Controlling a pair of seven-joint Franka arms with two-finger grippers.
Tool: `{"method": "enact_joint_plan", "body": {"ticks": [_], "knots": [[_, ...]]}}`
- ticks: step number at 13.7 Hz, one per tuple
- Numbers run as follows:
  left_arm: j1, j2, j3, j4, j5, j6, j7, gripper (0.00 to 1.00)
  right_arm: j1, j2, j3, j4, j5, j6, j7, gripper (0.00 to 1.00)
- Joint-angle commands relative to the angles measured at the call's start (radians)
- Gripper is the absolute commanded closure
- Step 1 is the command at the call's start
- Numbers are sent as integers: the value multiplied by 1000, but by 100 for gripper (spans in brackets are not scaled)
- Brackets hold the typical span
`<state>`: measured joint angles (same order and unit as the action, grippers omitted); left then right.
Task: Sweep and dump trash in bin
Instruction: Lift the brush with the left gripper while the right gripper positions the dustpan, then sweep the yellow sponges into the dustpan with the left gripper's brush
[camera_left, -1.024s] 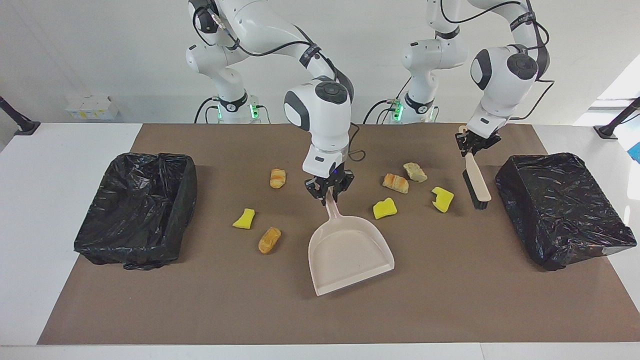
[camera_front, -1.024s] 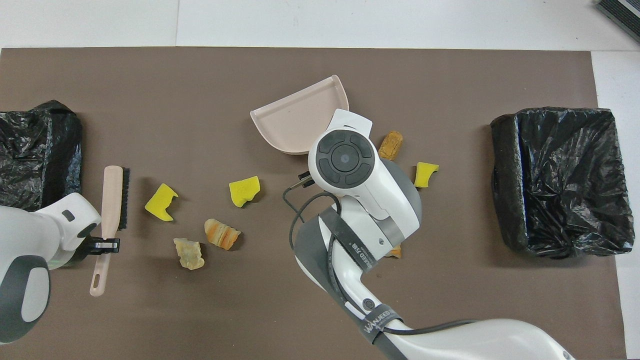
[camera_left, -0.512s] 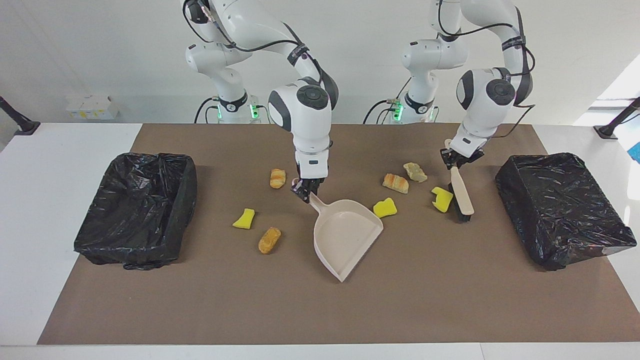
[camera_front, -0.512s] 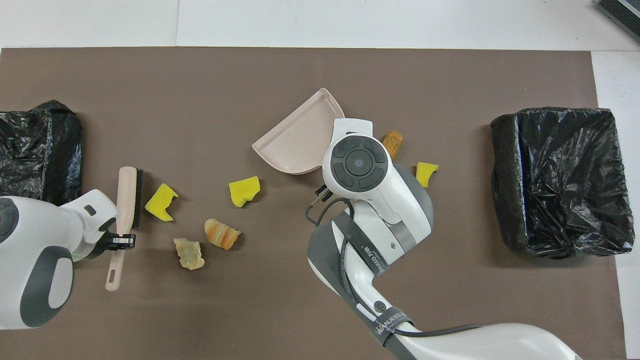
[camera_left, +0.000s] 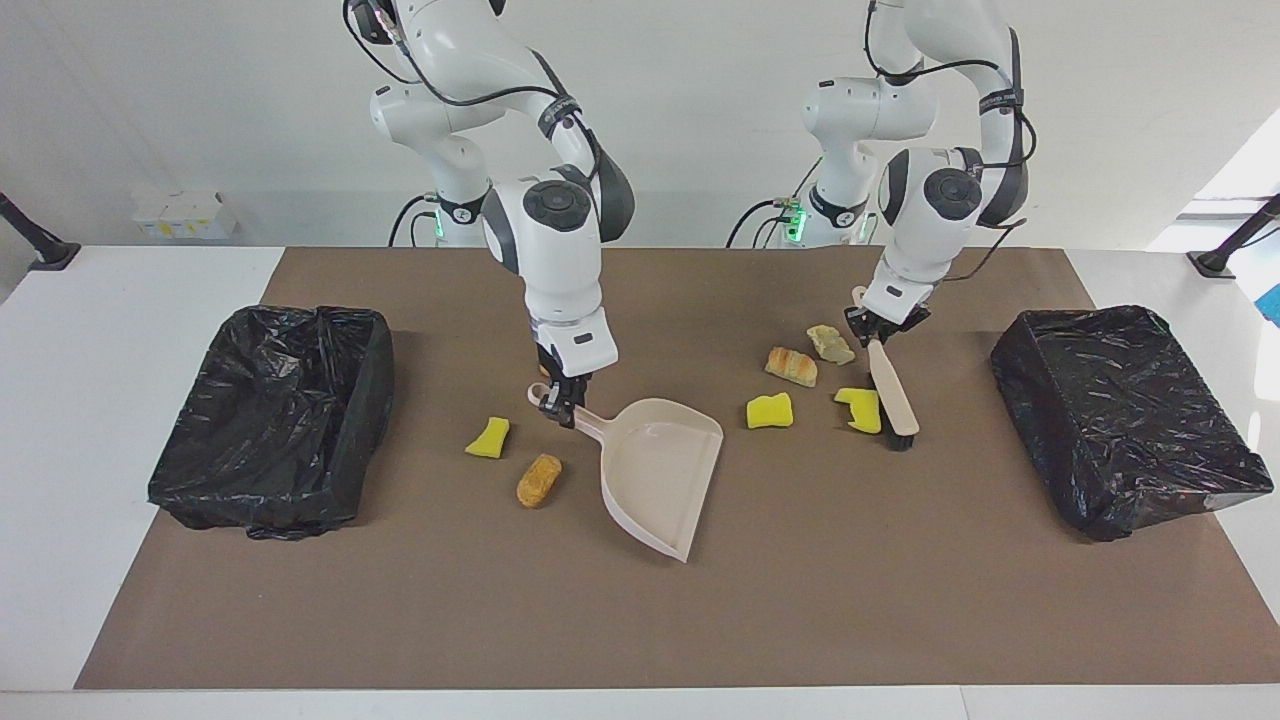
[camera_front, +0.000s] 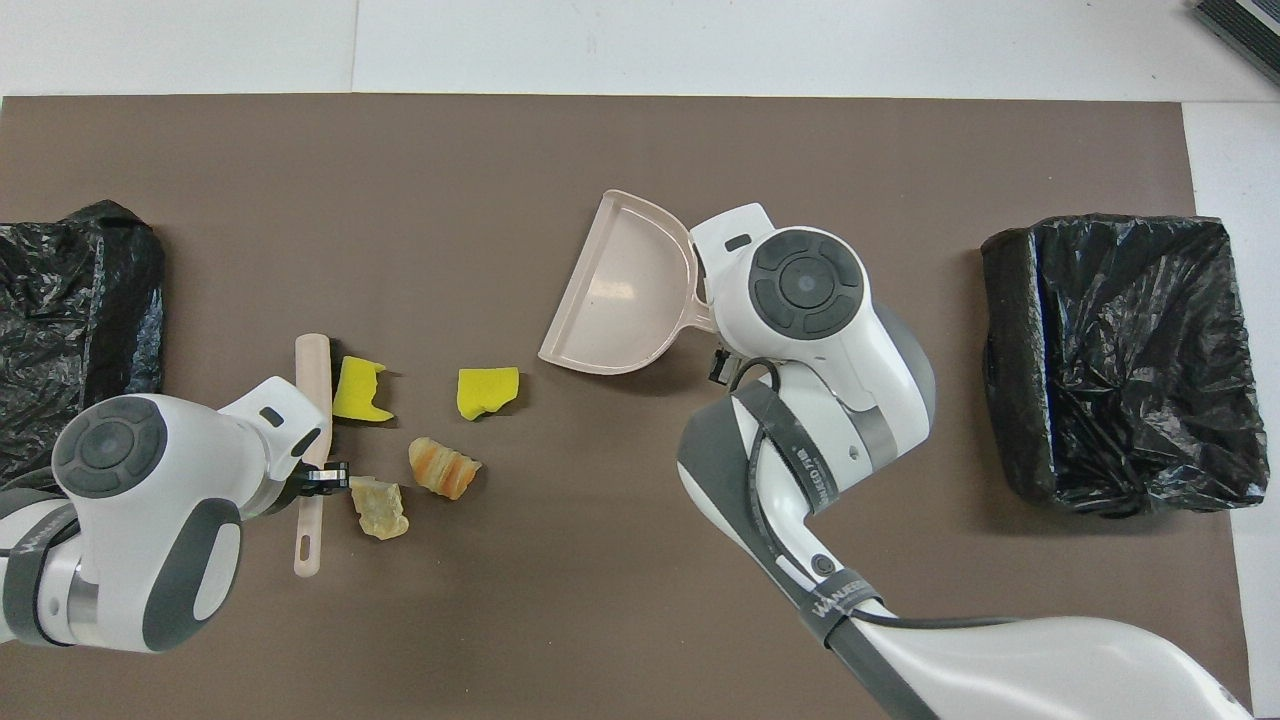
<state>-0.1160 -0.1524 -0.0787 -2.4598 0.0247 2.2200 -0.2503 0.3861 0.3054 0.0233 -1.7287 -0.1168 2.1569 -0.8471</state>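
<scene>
My right gripper (camera_left: 560, 402) is shut on the handle of the beige dustpan (camera_left: 655, 470), which rests on the mat with its mouth toward the left arm's end; the dustpan also shows in the overhead view (camera_front: 620, 300). My left gripper (camera_left: 868, 328) is shut on the brush (camera_left: 893, 400), whose bristles touch a yellow sponge chunk (camera_left: 860, 408). Another yellow chunk (camera_left: 770, 411), a bread piece (camera_left: 791, 366) and a pale scrap (camera_left: 831, 344) lie between brush and dustpan. A yellow chunk (camera_left: 488, 438) and a bread piece (camera_left: 539, 480) lie beside the dustpan's handle.
A black-lined bin (camera_left: 275, 415) stands at the right arm's end of the table and another (camera_left: 1130, 415) at the left arm's end. A brown mat (camera_left: 640, 620) covers the table's middle. One more scrap is hidden by the right arm.
The right gripper has carried the dustpan toward the right arm's end and turned its mouth toward the scraps. The left gripper has pushed the brush and one yellow chunk toward the middle.
</scene>
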Motion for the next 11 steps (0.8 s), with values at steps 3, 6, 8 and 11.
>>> {"method": "enact_joint_plan", "body": {"ticks": [3, 6, 8, 11], "knots": [[-54, 4, 8, -7, -29, 17, -27, 100, -10, -38, 12, -35, -4, -28, -274, 100], [-106, 0, 8, -8, -66, 15, -43, 100, -1, -43, 12, -37, -3, -65, -316, 100], [-164, 26, 8, -7, -71, 33, -85, 100, -15, -37, 13, -41, 6, -68, -337, 100], [-217, 37, 8, -5, -107, 66, -138, 100, -10, 0, 13, -40, 51, -39, -336, 100]]}}
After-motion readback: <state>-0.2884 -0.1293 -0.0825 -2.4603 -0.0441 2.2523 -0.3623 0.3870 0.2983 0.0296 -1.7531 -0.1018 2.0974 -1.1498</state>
